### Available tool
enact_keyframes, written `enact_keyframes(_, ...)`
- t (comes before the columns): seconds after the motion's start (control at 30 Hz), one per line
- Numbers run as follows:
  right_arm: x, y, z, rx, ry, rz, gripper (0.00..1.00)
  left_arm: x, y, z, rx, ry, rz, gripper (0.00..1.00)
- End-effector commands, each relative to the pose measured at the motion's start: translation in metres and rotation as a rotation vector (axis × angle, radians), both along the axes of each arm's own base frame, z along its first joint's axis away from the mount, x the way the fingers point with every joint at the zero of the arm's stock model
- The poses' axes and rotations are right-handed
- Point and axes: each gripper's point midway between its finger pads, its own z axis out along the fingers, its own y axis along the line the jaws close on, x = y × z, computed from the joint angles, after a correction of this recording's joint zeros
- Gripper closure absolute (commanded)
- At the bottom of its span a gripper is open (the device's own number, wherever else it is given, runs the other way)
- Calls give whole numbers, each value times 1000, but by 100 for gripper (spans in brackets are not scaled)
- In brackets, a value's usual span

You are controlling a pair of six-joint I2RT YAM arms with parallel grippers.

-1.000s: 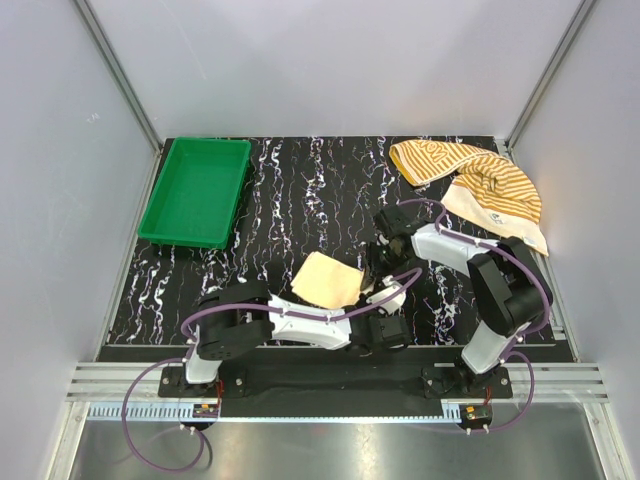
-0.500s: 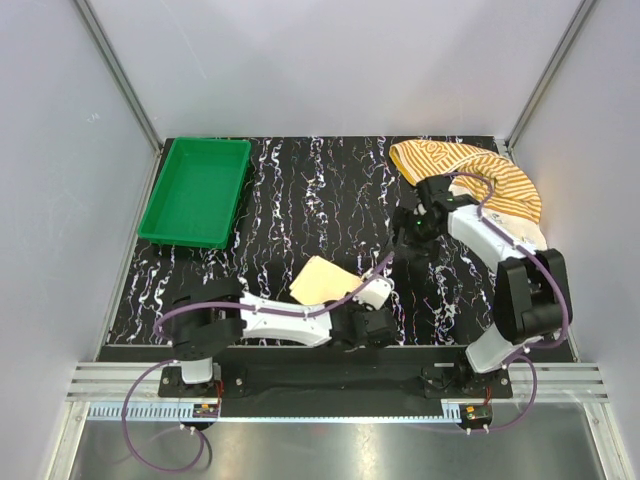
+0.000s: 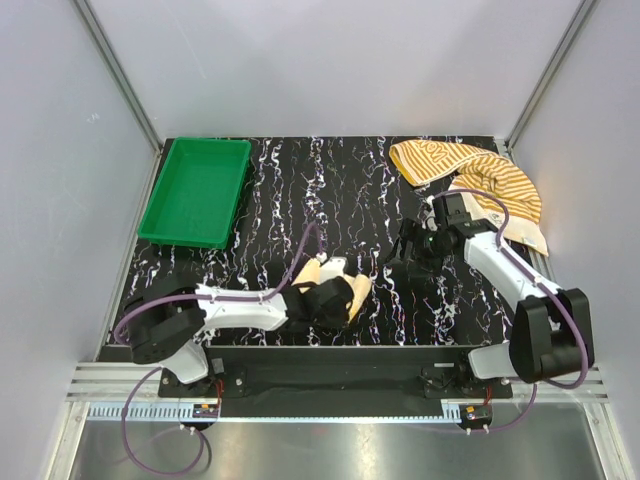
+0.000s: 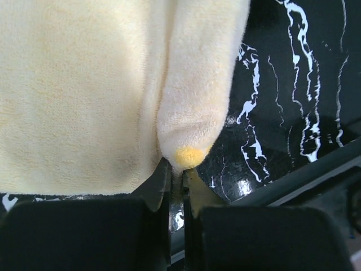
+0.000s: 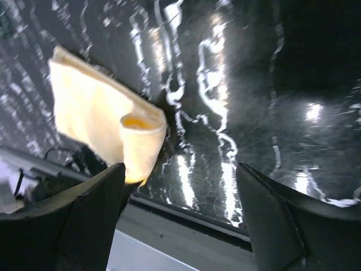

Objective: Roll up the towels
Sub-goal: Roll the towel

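1. L gripper (image 4: 176,172): jaws are closed tight. A narrow fold of the pale yellow towel (image 4: 79,84) is nipped between the tips, as seen in the L wrist view.
2. The pale yellow towel is found near-centre on the black marbled table (image 3: 330,190), close to the near edge and partly hidden under the L gripper. One edge is turned over into a loose loop, whose hollow end shows in the R wrist view; the rest lies flat. The roll is judged begun, not finished.
3. R gripper (image 3: 412,250): jaws are spread wide and nothing is held. It is hung over bare table, right of centre.
4. Key relation: the yellow towel lies near-left of the R gripper, w/ bare table between. The rolled edge's long axis is judged to run approx front-back, w/ its open end turned toward the R gripper. The L gripper is already on it.
5. The orange-and-cream striped towel (image 3: 470,175) is crumpled in the far-right corner, unrolled, behind and right of the R gripper and near it. The R arm is much the nearer; the L arm is well apart.
6. The green tray (image 3: 197,190) is set far-left, well apart, and is not in the way.
7. Nothing is seen between the R gripper and either towel. If the R gripper is brought to the yellow towel, crowding w/ the L gripper is judged the main risk.
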Motion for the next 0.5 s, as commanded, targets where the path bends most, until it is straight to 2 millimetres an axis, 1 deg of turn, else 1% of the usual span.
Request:
enact_keyframes(0.0,-6,29,26,205,-100,75,15,-3,-24,27,-251,90,13,100)
enact_keyframes(0.03,-7,36,37,259,-141,92,15,-2,-23,28,-275,114,24,100)
enact_keyframes(0.07,-9,39,40,285,-156,100,15,-4,-17,22,-279,131,34,100)
enact_keyframes(0.1,-17,40,33,304,-146,106,15,-3,-17,29,-312,138,40,100)
enact_keyframes(0.13,-17,45,42,347,-181,114,15,-1,-19,34,-363,165,49,100)
enact_keyframes(0.17,-25,46,34,364,-162,116,15,0,-16,33,-376,175,65,100)
enact_keyframes(0.2,-27,48,34,387,-169,125,15,-2,-16,40,-404,191,63,100)
enact_keyframes(0.23,-27,52,38,422,-196,138,15,0,-15,43,-424,210,84,100)
enact_keyframes(0.27,-35,52,28,431,-175,135,15,2,-14,44,-436,220,95,100)
enact_keyframes(0.33,-37,57,25,463,-190,143,15,3,-9,46,-472,253,129,100)
enact_keyframes(0.37,-38,57,21,474,-185,138,15,3,-8,47,-492,265,140,100)
enact_keyframes(0.4,-45,59,12,481,-166,143,15,2,-3,42,-498,280,154,100)
enact_keyframes(0.43,-42,63,12,500,-185,146,15,4,-4,45,-527,287,165,100)
enact_keyframes(0.47,-45,66,6,506,-185,154,15,5,-2,43,-531,291,172,100)
